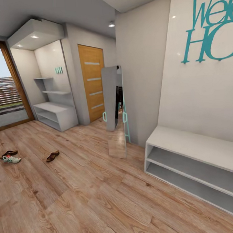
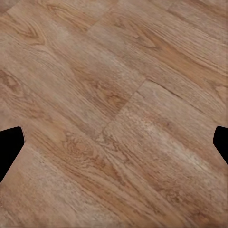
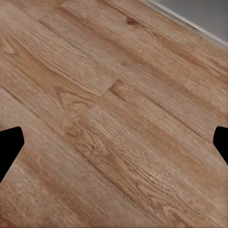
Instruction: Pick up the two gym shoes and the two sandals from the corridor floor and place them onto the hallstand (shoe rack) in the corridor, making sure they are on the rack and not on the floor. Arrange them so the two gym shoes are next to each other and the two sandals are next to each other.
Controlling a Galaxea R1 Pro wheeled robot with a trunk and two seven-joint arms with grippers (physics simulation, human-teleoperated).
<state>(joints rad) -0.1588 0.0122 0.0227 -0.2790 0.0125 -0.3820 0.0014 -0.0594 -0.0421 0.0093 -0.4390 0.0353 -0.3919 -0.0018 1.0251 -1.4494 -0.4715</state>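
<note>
Both grippers are aimed down at the corridor floor (image 2: 114,109), fingers (image 2: 9,147) spread wide, released. One gym shoe (image 1: 11,159) and two sandals (image 1: 52,155) lie far ahead; the hallstand (image 1: 56,115) stands beyond them.

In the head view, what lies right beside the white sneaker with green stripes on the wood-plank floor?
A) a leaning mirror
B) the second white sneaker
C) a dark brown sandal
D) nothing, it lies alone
C: a dark brown leather sandal lies against the white sneaker with green stripes; the other brown sandal lies apart on the wood-plank floor.
</note>
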